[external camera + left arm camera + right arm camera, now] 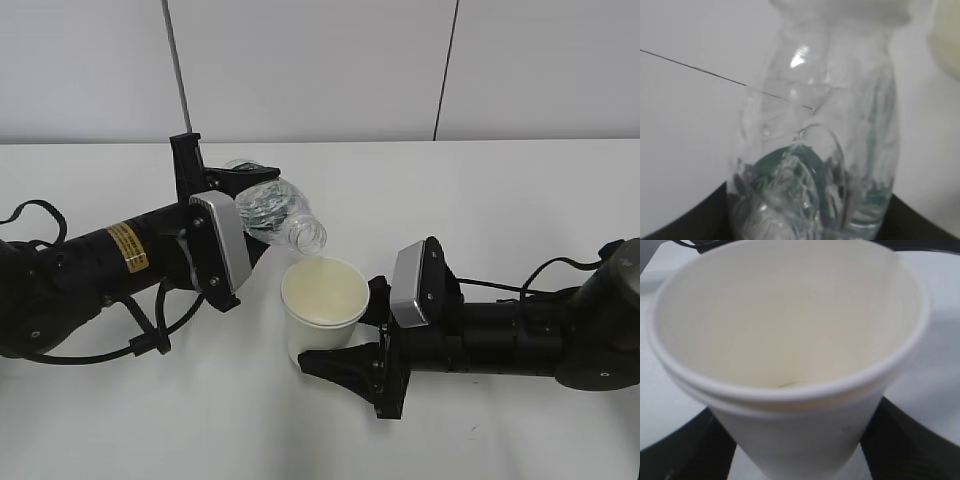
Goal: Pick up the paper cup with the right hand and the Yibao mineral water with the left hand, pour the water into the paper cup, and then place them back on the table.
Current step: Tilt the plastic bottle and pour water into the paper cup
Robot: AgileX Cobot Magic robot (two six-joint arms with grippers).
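My left gripper [236, 185], on the arm with the yellow sticker, is shut on the Yibao mineral water bottle [272, 212]. The bottle is tilted, its open mouth pointing down right just above the rim of the paper cup [323, 305]. The bottle fills the left wrist view [815, 150], clear with a dark green label. My right gripper [350, 345] is shut on the white paper cup and holds it upright at the table's middle. The cup fills the right wrist view [790, 355], with black fingers [912, 440] either side. I cannot make out water in the cup or a stream.
The white table [480, 200] stretches around both arms. A grey panelled wall [320, 70] stands behind it. Black cables [35, 215] [560, 265] loop near the left arm and at the right arm.
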